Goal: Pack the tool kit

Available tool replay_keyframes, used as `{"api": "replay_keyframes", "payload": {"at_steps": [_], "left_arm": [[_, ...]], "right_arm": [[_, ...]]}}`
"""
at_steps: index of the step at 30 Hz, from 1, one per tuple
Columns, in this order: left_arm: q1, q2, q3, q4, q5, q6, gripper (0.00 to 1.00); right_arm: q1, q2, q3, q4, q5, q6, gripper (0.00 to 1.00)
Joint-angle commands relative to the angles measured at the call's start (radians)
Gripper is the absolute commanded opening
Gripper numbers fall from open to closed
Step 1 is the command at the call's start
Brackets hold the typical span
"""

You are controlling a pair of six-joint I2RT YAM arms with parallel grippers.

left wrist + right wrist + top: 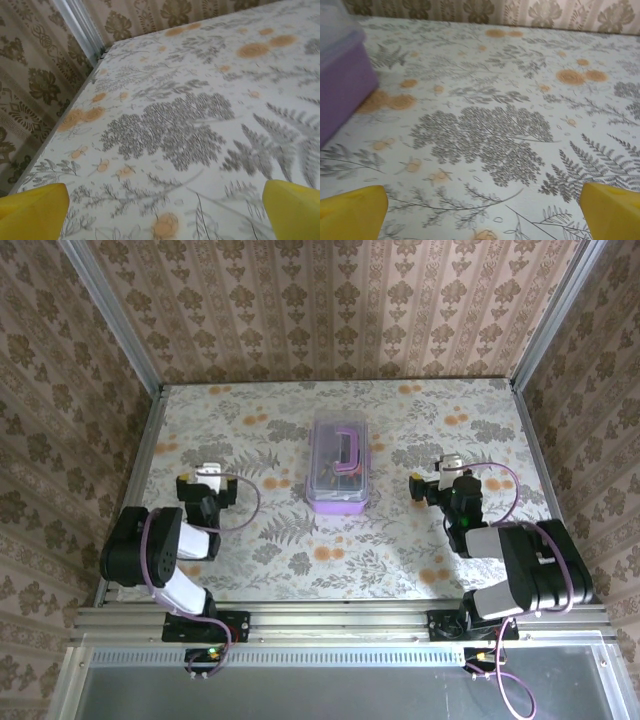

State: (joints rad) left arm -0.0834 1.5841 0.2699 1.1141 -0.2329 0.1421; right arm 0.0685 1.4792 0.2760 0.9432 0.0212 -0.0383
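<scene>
Black arms (165, 545) low, both tools (207, 475) agape.

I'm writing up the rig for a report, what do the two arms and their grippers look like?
The left arm and right arm are black with white covers and looping purple cables. The left gripper and right gripper are black, with yellow fingertips.

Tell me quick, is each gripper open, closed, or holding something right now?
Left gripper: open, holding nothing.
Right gripper: open, holding nothing.
</scene>
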Motion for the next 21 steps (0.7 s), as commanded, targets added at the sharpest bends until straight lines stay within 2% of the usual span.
{"api": "replay_keyframes", "payload": {"at_steps": [1, 2, 5, 21], "left_arm": [[0.054, -0.033, 0.098, -0.163, 0.052, -0.126, 1.00], [0.048, -0.026, 0.092, -0.132, 0.043, -0.117, 1.00], [0.049, -0.026, 0.092, -0.133, 0.043, -0.116, 1.00], [0.047, -0.026, 0.092, -0.138, 0.045, -0.115, 1.00]], "right_arm": [[-0.012, 0.055, 0.052, 0.067, 0.054, 0.021, 1.00], [-0.015, 0.035, 0.095, -0.046, 0.064, 0.032, 1.00], [-0.071, 0.047, 0.135, -0.102, 0.010, 0.084, 1.00], [-0.049, 0.052, 0.136, -0.096, 0.046, 0.066, 1.00]]}}
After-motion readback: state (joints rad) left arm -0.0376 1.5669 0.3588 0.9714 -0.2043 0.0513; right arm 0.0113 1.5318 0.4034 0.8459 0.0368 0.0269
